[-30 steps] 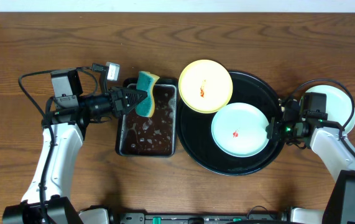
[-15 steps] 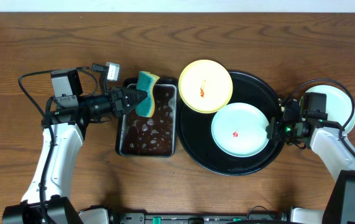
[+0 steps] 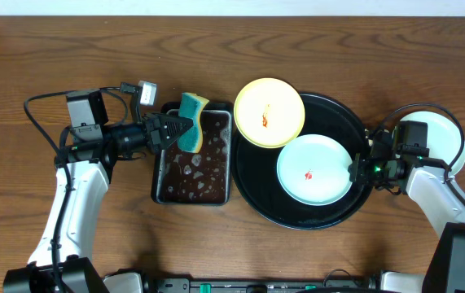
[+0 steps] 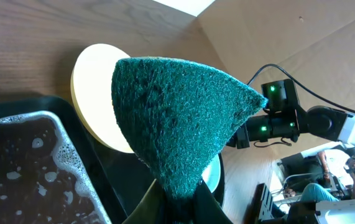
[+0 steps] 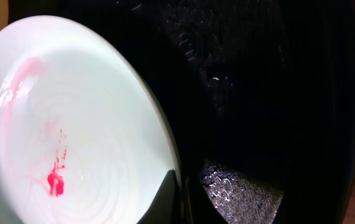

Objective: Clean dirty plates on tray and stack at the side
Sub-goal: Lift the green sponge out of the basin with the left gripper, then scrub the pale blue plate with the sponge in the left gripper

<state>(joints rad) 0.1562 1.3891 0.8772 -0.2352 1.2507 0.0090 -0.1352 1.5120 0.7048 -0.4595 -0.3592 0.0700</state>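
The round black tray holds a pale yellow plate resting over its upper left rim and a pale blue plate, each with a red smear. My right gripper is shut on the blue plate's right rim. In the right wrist view the fingers pinch that plate at its edge above the tray. My left gripper is shut on a green-and-yellow sponge. The left wrist view shows the sponge filling the middle, with the yellow plate behind it.
A rectangular black tray of soapy water lies left of the round tray, under the sponge. Another pale plate sits on the table at the far right, partly under my right arm. Cables loop above both arms.
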